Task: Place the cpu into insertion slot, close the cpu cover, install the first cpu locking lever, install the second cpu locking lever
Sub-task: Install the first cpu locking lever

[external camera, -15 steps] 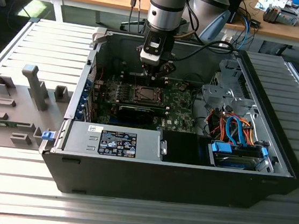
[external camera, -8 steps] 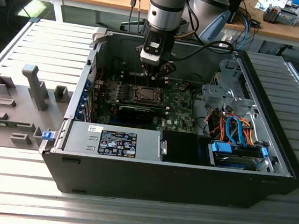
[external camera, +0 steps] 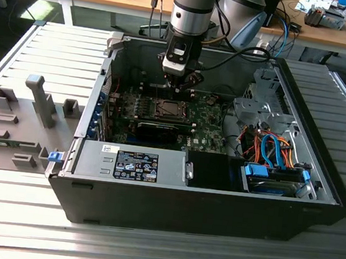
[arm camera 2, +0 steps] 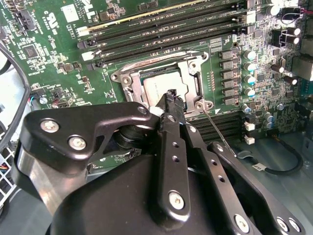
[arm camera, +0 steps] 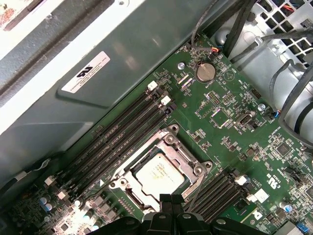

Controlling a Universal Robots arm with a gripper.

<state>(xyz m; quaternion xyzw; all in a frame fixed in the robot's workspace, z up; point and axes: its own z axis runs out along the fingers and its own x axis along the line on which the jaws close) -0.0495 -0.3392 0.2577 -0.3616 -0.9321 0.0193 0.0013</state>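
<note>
Gripper (arm camera 2: 171, 95), fingers pressed together w/ nothing between, is hovering at the socket's edge, mid-motherboard (arm camera 2: 58, 44). Cpu (arm camera 2: 159, 88) is sitting in the insertion slot (arm camera 2: 124, 81), cpu cover (arm camera 2: 190, 73) prob. lying shut over it. Locking lever (arm camera 2: 217, 132) is looking unlatched, so levers not yet done.

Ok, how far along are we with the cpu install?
Done: the cpu sits in the insertion slot, and the cpu cover looks folded down around it. In hand: the claw, shut, is at the cover's edge in the second wrist view. Left: a thin locking lever sticks out free beside the socket, so the levers look not yet latched.
</note>
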